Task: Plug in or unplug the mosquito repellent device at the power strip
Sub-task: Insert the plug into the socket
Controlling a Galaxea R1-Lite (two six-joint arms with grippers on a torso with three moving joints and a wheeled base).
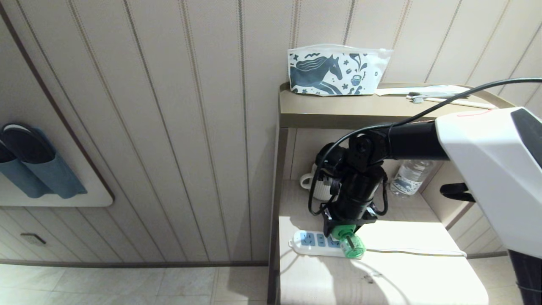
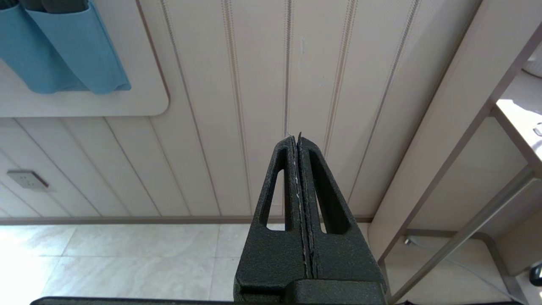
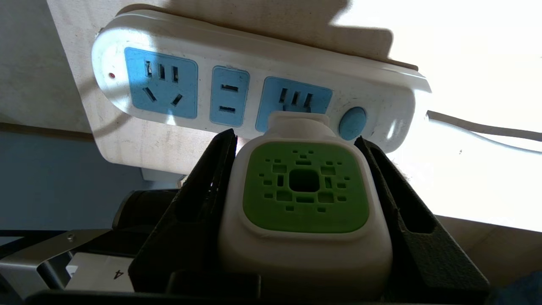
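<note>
Right gripper (image 3: pixel 296 144) clamped on the mosquito repellent device (image 3: pixel 305 203), one black finger (image 3: pixel 203 190) on each side of its white-green head. Device sits at the power strip (image 1: pixel 315 243) on the lower shelf (image 1: pixel 381 279), over the socket next to the round blue button (image 3: pixel 352 123); plug seating hidden. Left gripper (image 2: pixel 300 140) parked off the shelf, fingers pressed together, empty, facing the panelled wall (image 2: pixel 254 84).

Horse-print pouch (image 1: pixel 336 70), upper centre, on shelf top; white mug (image 1: pixel 315 182) and water bottle (image 1: pixel 410 176) mid-frame; blue slipper holders (image 1: pixel 38 169), left.
</note>
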